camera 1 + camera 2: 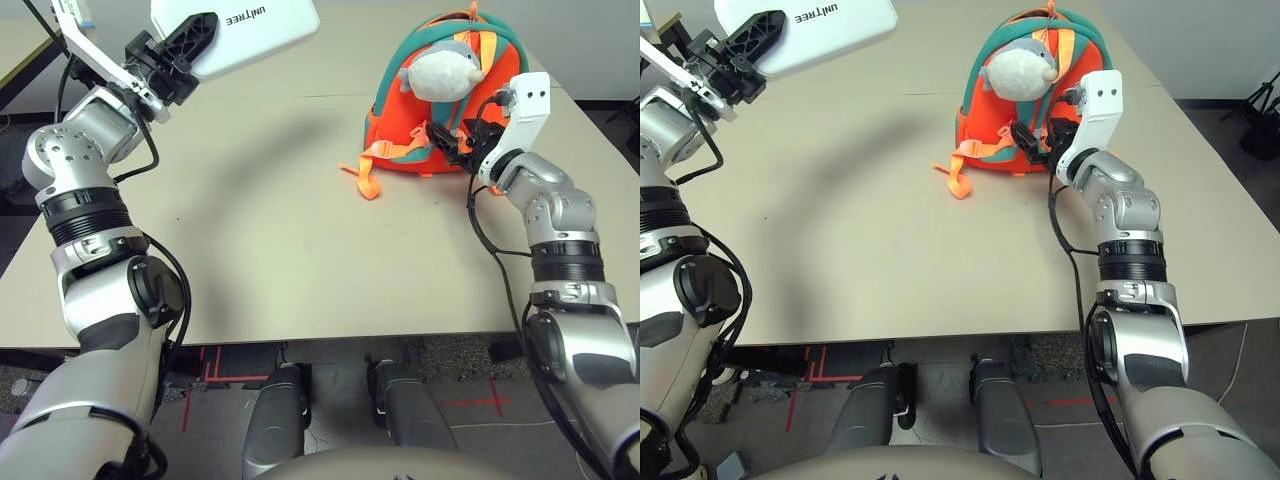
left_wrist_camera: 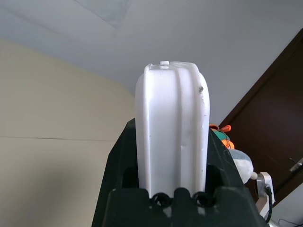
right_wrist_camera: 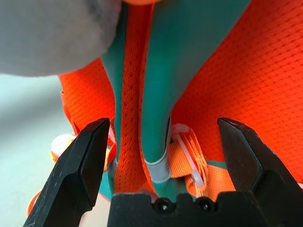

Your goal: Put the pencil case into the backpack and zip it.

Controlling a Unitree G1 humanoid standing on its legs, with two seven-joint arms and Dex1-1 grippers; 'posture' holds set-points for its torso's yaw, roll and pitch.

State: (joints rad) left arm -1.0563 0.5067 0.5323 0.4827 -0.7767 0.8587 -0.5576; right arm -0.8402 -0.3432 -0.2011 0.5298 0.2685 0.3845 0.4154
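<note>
The white pencil case (image 1: 265, 30) hangs high above the table's far left, and my left gripper (image 1: 192, 42) is shut on its near end. In the left wrist view the case (image 2: 173, 127) stands on edge between the black fingers (image 2: 118, 175). The orange backpack (image 1: 388, 125) with teal trim stands upright at the far right of the table, a grey-white plush fish (image 1: 440, 70) on its front. My right gripper (image 1: 452, 135) is open against the backpack's lower right side. In the right wrist view its fingers (image 3: 83, 165) stand either side of a teal and orange strap (image 3: 151, 118).
The beige table (image 1: 280, 230) spreads between both arms. An orange strap end (image 1: 363, 180) trails from the backpack onto the table toward the middle. The table's right edge runs to the right of my right forearm.
</note>
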